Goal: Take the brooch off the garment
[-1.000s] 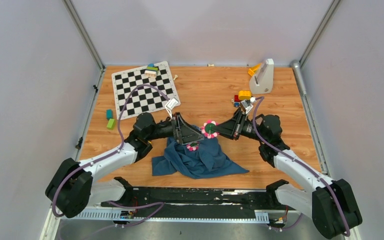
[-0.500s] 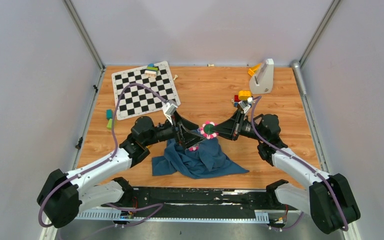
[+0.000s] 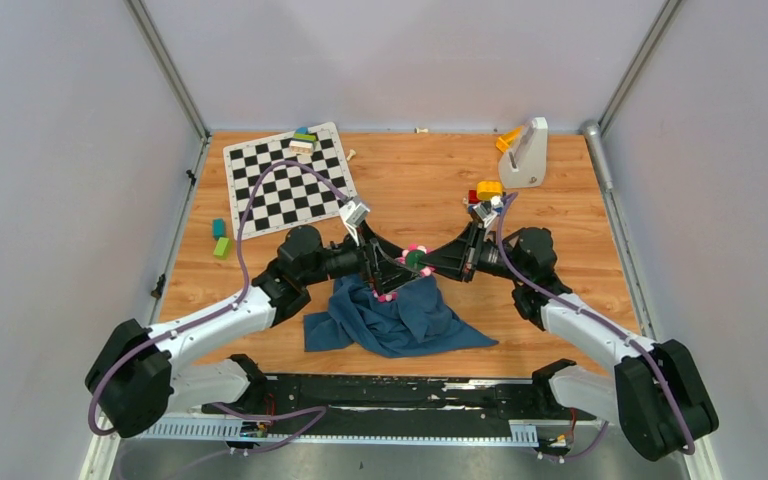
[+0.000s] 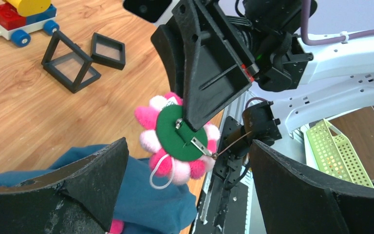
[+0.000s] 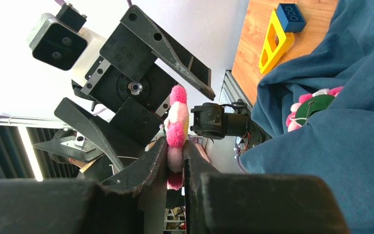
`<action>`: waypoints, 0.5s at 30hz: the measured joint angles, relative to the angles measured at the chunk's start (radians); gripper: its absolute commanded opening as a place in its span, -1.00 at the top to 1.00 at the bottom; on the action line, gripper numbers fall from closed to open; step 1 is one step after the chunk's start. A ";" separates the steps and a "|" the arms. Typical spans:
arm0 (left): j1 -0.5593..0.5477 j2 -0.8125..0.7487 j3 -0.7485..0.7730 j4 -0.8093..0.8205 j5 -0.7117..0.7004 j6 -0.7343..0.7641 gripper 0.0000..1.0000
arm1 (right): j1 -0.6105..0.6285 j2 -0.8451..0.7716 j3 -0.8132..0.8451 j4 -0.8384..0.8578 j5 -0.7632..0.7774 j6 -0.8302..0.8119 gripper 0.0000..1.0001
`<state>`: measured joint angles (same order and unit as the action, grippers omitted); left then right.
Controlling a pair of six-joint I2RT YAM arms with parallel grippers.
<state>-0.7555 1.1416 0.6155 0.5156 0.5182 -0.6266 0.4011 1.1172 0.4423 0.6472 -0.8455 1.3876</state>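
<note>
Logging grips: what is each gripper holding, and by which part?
Right gripper pinches the brooch at its rim, a finger on each face; left gripper is open, empty.

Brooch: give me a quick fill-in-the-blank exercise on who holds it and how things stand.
Of the left gripper and right gripper, only the ___ one holds the brooch. The left gripper's jaws stand ___. The brooch's round middle is ___. The garment lies on a ___ table.
Missing: right; open; green; wooden.
</note>
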 measured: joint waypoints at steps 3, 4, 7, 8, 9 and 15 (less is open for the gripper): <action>-0.005 0.006 0.001 0.013 0.005 -0.003 -1.00 | 0.003 0.010 0.000 0.000 0.000 -0.002 1.00; -0.008 0.009 0.001 0.016 0.006 -0.004 -1.00 | 0.004 0.014 0.000 0.000 0.000 -0.002 1.00; -0.010 0.023 0.001 0.020 0.013 -0.004 -0.94 | 0.007 0.023 0.002 0.000 0.000 -0.002 1.00; -0.011 0.027 0.002 0.020 0.015 -0.005 -0.90 | 0.008 0.024 0.002 0.001 0.000 -0.002 1.00; -0.011 0.031 0.003 0.020 0.019 -0.007 -0.87 | 0.009 0.024 0.002 0.001 0.000 -0.002 1.00; -0.011 0.035 0.011 0.028 0.027 -0.021 -0.56 | 0.011 0.024 0.002 0.001 0.000 -0.002 1.00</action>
<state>-0.7662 1.1770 0.6266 0.5434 0.5449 -0.6479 0.4118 1.1412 0.4442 0.6483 -0.8455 1.3853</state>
